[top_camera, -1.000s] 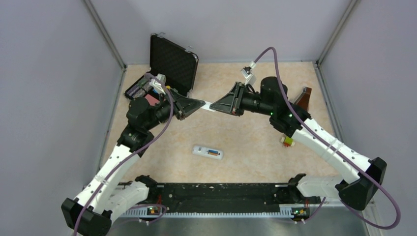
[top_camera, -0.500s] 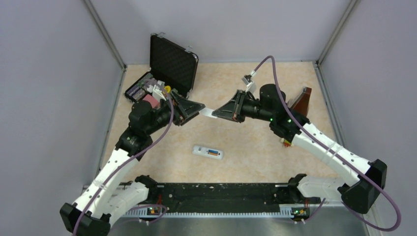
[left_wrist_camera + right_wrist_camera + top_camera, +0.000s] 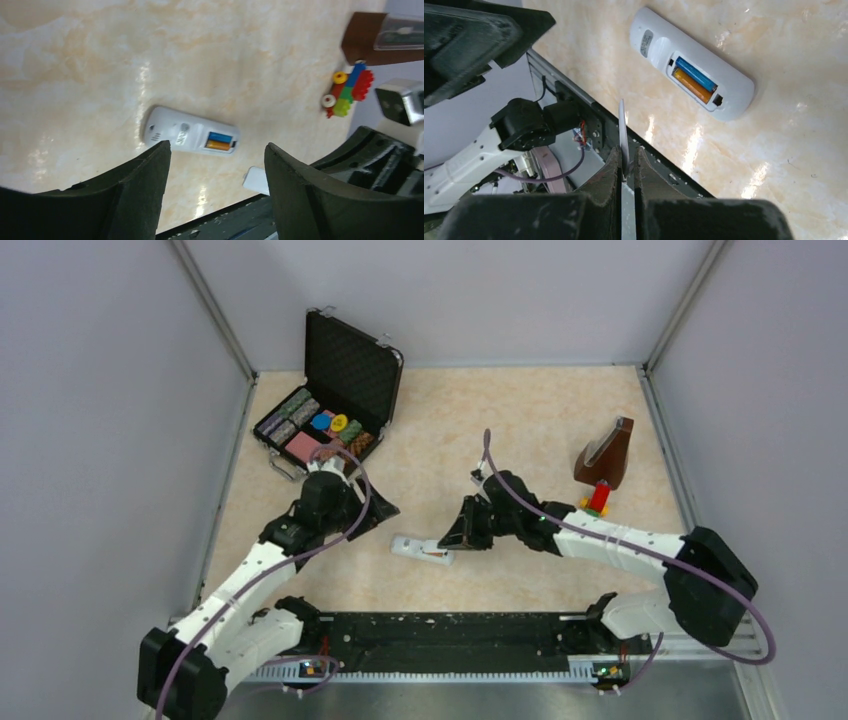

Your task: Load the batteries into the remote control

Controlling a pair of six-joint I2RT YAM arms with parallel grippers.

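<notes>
The remote (image 3: 691, 62) lies back-up on the tabletop (image 3: 799, 125), near its front edge. Its slot is uncovered, and the blue battery (image 3: 695, 74) and orange battery (image 3: 692, 85) sit side by side inside. The right hand (image 3: 625, 156) pinches a thin white cover (image 3: 623, 125) edge-on, near the remote's battery end. The left hand (image 3: 216, 165) hovers above the remote, fingers spread wide, holding nothing. A toy train (image 3: 347, 90) stands well apart.
</notes>
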